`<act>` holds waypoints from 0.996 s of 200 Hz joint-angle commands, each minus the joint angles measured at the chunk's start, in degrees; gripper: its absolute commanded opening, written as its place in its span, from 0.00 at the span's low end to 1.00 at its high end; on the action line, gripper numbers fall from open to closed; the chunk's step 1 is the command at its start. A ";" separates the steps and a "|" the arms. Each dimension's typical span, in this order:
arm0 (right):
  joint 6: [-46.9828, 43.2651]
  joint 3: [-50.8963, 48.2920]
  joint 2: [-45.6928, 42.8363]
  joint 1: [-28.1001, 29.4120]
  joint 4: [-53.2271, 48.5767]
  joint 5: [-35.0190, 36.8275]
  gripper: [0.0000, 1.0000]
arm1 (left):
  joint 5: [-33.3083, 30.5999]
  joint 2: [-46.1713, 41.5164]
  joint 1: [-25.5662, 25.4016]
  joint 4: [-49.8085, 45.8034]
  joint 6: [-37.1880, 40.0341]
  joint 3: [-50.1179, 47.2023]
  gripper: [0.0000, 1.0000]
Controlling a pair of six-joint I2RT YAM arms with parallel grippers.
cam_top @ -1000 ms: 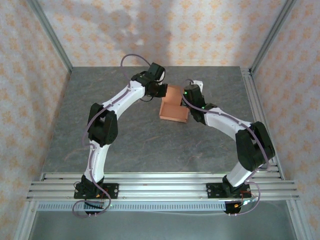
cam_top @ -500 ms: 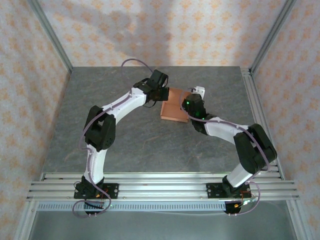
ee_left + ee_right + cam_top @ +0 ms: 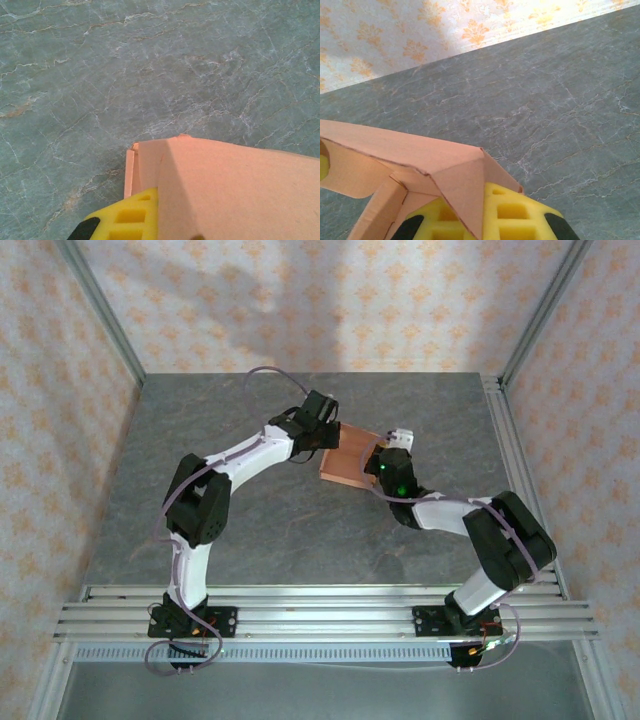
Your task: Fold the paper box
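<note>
Paper box, centre frame on table: light, thin, easily creased cardboard. Left tool and right tool pinch opposite walls, jaws narrow; best gripped near folds.

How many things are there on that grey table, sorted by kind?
paper box, salmon-orange: 1
robot arms: 2, the left arm and the right arm
Total: 3
</note>
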 commanded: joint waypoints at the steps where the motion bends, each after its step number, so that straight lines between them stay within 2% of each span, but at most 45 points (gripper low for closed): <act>1: -0.76 -1.58 -1.22 0.36 5.76 -1.01 0.00 | -0.55 -3.34 -0.19 2.62 -2.34 -2.39 0.00; 118: -5.28 -7.42 -2.08 1.31 10.45 -3.81 0.00 | 0.65 -8.68 -0.55 12.53 -1.94 -13.77 0.00; 199: -12.10 -10.38 -1.37 3.73 13.66 -3.10 0.03 | -3.31 -11.45 -2.45 27.73 -0.31 -25.28 0.00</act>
